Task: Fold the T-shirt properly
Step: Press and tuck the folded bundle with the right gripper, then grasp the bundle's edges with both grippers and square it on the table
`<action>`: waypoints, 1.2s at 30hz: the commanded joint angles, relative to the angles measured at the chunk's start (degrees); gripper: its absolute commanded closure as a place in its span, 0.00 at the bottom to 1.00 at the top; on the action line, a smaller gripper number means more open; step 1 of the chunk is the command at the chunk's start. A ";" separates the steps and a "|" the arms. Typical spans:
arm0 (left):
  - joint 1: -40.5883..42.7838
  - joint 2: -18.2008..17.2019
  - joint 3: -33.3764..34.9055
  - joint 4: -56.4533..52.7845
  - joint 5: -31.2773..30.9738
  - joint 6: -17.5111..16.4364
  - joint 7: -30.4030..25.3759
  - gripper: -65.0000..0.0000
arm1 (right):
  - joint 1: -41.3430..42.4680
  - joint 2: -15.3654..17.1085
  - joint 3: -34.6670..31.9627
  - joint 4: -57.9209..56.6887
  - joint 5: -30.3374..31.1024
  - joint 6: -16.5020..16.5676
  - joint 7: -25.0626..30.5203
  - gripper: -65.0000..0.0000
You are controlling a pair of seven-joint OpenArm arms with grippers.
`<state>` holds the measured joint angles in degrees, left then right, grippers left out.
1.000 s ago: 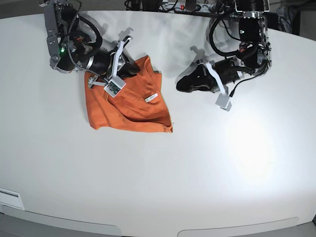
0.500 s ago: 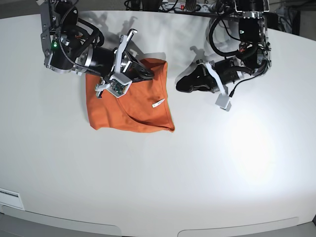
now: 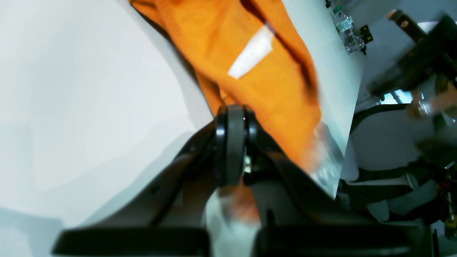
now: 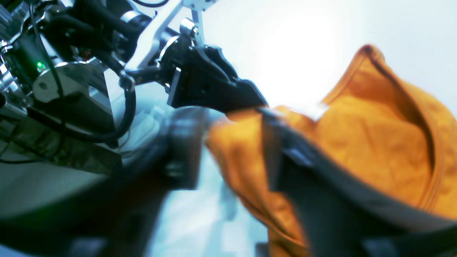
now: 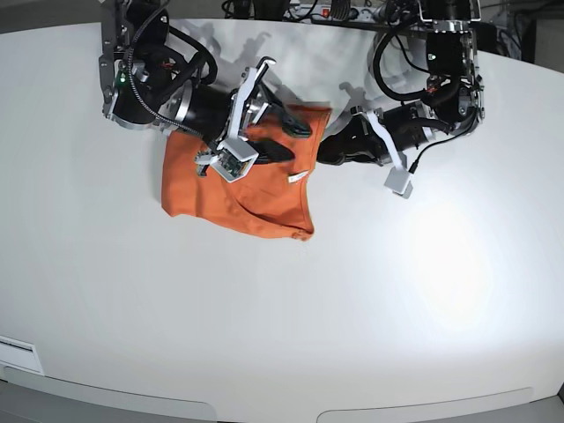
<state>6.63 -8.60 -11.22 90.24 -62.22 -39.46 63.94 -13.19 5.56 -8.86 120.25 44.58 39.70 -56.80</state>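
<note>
T-shirt (image 5: 231,196) on white table (image 5: 352,300), upper corner dragged toward left gripper (image 5: 328,152) since a second ago by right gripper (image 5: 286,139), fingers pinching cloth; left fingers pressed together, empty; garment bunched, not flat, fold judged incomplete.

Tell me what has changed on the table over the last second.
The right gripper has carried the upper edge of the T-shirt toward the left gripper, so the cloth now spreads wider and its white tag has shifted the same way. The left gripper's tips now sit at the shirt's corner; a grip cannot be confirmed. The shirt's lower hem and the left arm stayed roughly put.
</note>
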 commanded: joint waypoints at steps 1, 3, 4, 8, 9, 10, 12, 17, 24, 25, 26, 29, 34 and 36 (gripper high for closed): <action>-0.96 -0.61 -0.07 1.14 -1.95 -0.54 -0.79 1.00 | 1.62 0.00 0.13 0.81 1.51 0.30 1.77 0.42; -1.14 -1.31 -0.07 1.42 -1.92 -0.54 -0.72 1.00 | 3.93 0.02 0.31 0.83 1.49 0.30 1.73 0.42; -1.27 -1.77 -0.07 1.77 -1.95 -0.54 -0.46 1.00 | 5.16 0.04 0.59 0.83 1.38 0.30 1.68 0.42; -1.25 -2.16 0.11 5.95 -1.95 -0.54 4.85 1.00 | 8.85 0.02 4.61 0.83 -5.20 0.30 1.73 0.44; -1.18 -2.27 0.63 7.56 -1.92 -0.54 5.88 1.00 | 9.42 0.04 6.03 0.81 -7.15 0.30 1.75 0.52; -0.87 -2.62 1.38 9.33 -1.92 -0.54 6.10 1.00 | 9.94 0.24 7.43 0.81 -8.20 0.30 1.75 0.66; -0.04 -3.34 4.02 13.57 -1.62 -0.54 6.03 1.00 | 10.19 1.62 9.81 0.74 -8.63 0.30 2.01 1.00; 2.34 -3.80 14.27 24.20 6.88 -0.54 4.66 1.00 | 10.05 7.76 12.24 -3.17 -10.67 0.30 9.33 1.00; 3.50 -3.80 24.20 25.57 26.99 -0.54 -4.98 1.00 | 14.12 13.68 10.14 -18.58 -12.04 0.30 13.94 1.00; 3.50 -4.17 25.11 25.55 29.73 0.07 -6.19 1.00 | 15.15 14.27 9.38 -20.76 -12.09 0.30 13.94 1.00; 3.48 -4.87 25.97 25.49 32.00 1.11 -7.34 1.00 | 16.17 14.73 8.55 -22.53 -12.09 0.30 13.92 1.00; 3.30 -7.04 28.13 24.11 37.13 3.04 -10.34 1.00 | 18.36 15.82 6.51 -25.44 -12.37 0.30 13.88 1.00; 1.33 -8.85 30.64 17.14 42.05 4.81 -14.78 1.00 | 18.43 16.50 5.46 -25.64 -13.11 0.30 13.75 1.00; -0.02 -8.87 31.30 13.90 42.95 4.81 -15.12 1.00 | 17.84 16.50 5.46 -25.64 -13.11 0.30 13.75 1.00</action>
<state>6.81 -17.17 20.18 103.96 -20.86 -34.98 46.89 3.75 21.30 -3.73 93.78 30.52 39.90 -44.27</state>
